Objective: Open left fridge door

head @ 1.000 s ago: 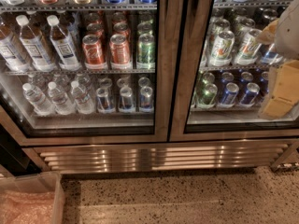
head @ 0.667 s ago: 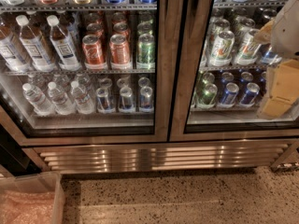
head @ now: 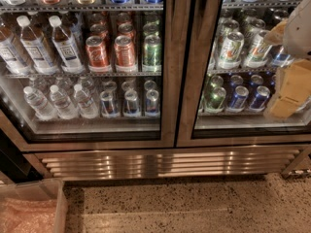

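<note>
The left fridge door (head: 170,81) is a glass pane in a brushed-steel frame. It stands shut, and behind it I see water bottles (head: 53,47) and red cans (head: 111,52). The matching right door (head: 200,81) is also shut, with green-white and blue cans behind it. My gripper (head: 287,92) shows as tan and white parts at the right edge of the camera view. It hangs in front of the right door's glass, well to the right of the left door and not touching it.
A steel louvred grille (head: 165,161) runs under both doors. The speckled floor (head: 184,203) lies in front. A pale bin with pink contents (head: 31,210) sits at the bottom left. A dark gap (head: 9,159) lies left of the fridge.
My arm's white part has shifted slightly to the right at the frame edge. Both doors stay shut.
</note>
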Robot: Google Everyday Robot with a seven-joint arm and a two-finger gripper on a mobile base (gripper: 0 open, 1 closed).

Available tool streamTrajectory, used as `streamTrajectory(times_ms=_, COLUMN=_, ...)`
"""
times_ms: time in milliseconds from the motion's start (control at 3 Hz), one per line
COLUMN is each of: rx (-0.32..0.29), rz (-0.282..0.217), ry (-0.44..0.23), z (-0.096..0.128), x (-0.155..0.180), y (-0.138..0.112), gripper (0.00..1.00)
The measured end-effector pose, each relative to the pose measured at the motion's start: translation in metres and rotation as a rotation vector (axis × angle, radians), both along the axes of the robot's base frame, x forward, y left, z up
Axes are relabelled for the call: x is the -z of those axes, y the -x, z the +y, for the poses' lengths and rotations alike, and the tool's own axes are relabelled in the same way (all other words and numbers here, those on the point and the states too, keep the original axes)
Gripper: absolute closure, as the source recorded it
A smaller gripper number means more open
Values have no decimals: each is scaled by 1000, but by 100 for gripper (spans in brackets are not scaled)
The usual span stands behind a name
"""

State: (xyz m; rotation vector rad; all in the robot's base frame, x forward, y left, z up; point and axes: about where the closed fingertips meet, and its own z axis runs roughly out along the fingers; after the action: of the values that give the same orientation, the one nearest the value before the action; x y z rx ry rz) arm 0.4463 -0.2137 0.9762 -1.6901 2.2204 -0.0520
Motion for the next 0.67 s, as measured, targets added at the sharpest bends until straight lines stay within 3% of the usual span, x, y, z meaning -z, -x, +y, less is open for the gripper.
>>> streamTrajectory(times_ms=667, rx=66, rz=-96, ry=-306, z=8, x=-9, y=-47, gripper=0)
